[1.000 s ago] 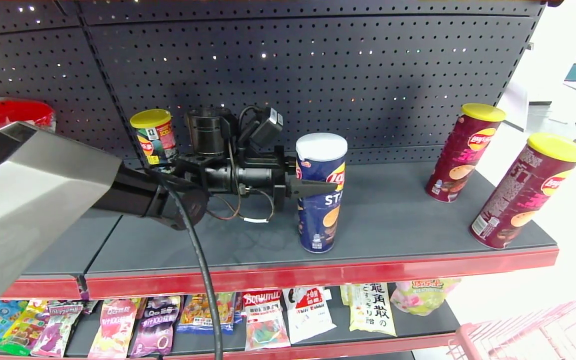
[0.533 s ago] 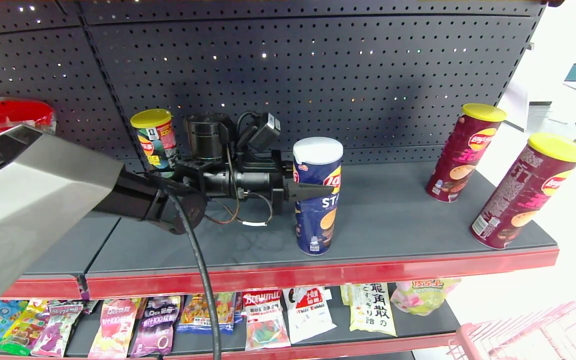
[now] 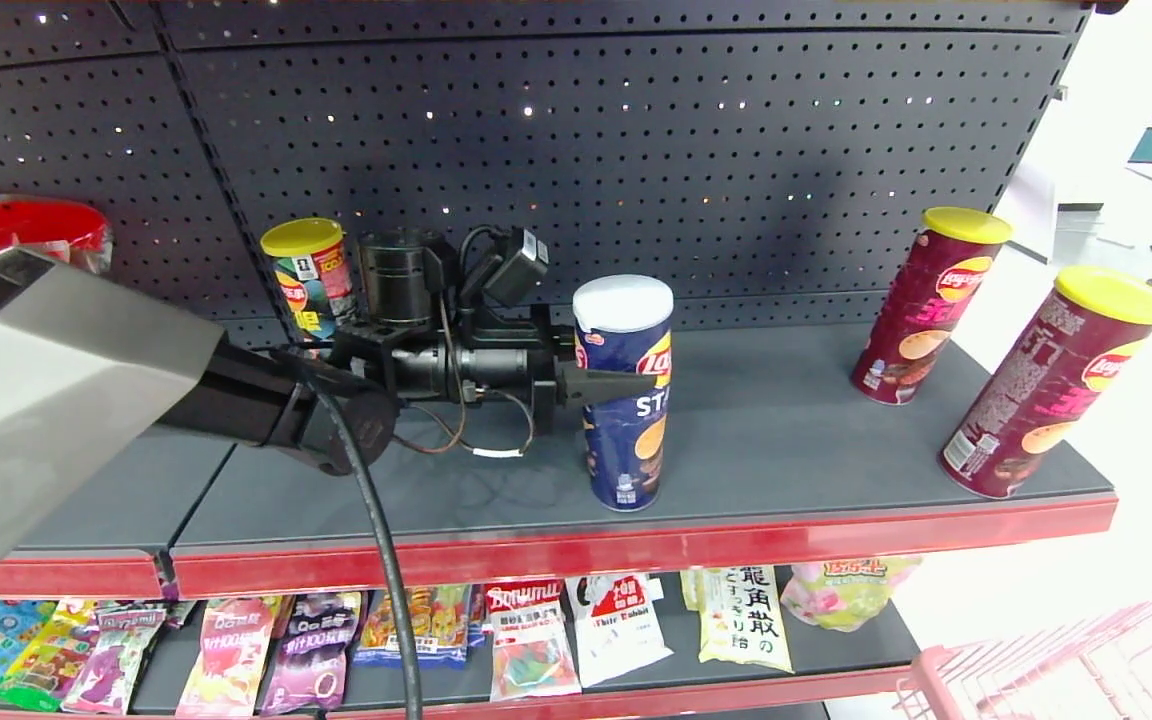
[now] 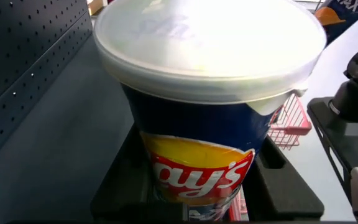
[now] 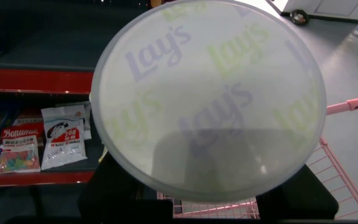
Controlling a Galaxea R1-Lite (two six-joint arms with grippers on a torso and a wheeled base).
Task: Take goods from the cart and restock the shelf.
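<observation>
Shifted blue can (image 3: 626, 440) slightly leftward along shelf (image 3: 816, 420) and brought it upright, base at or just above the surface. Clamped by left gripper (image 3: 626, 377). Judged near release. Second can (image 5: 209, 93) apparently clamped in right gripper (image 5: 213, 199), over cart (image 5: 348, 107).

bare shelf deck (image 3: 766, 420) between blue can (image 3: 631, 450) and 2 maroon cans (image 3: 921, 305); pegboard (image 3: 636, 130) behind

Camera layout

My head camera faced the shelf (image 3: 786, 430) from in front, slightly above. The left wrist camera pressed close to the blue chip can (image 4: 197, 124), shared with the head. The right faced the lid of a second can (image 5: 210, 93), sharing the snack packets (image 5: 61, 134).
</observation>
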